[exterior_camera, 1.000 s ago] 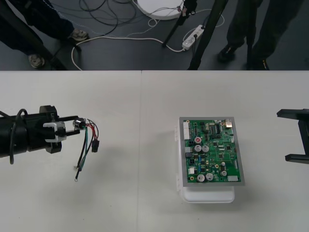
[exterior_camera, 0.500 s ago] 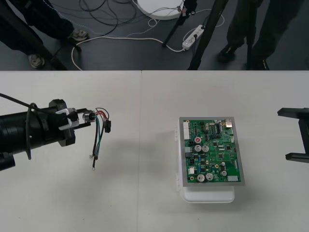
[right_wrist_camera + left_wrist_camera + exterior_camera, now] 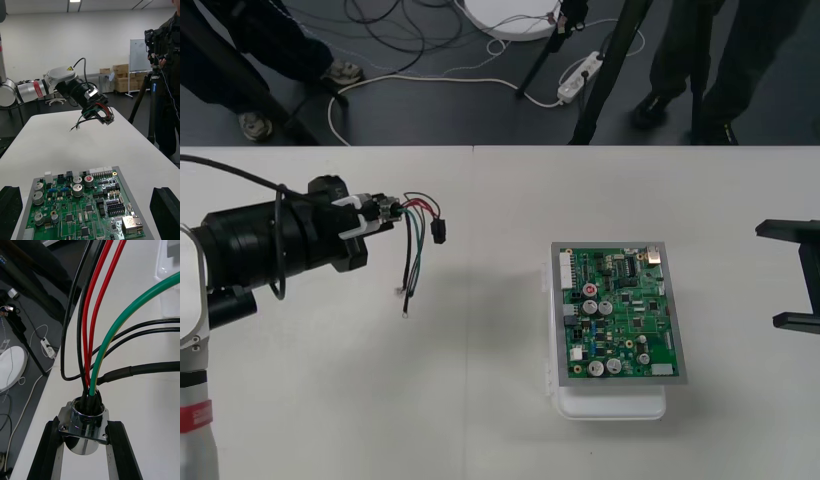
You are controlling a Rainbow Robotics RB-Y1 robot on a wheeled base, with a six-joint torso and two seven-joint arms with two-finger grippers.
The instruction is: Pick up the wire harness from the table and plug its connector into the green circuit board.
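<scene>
While the left tool (image 3: 385, 212) hangs above the left half of the surface (image 3: 480, 400), it is closed on the wire harness (image 3: 415, 250), its two black fingers (image 3: 48, 450) pressed against opposite edges of the round metal socket's flange. Red, black and green wires (image 3: 93, 333) rise out of the socket's mouth and fan away from the tool. From the front, the wires droop from the tool's tip, and the thin loose ends (image 3: 405, 312) hang lowest, nearest the surface. The small black plug (image 3: 439, 231) sits at the end of the short red and black loop, just beyond the tool's tip and free in the air. It is well apart from the green circuit board (image 3: 620, 315), which lies flat on its white base (image 3: 610, 405) on the right half of the surface. Parked at the far right edge, the right tool (image 3: 772, 279) is spread wide and empty, its fingers (image 3: 165, 212) standing well to the right of the board.
</scene>
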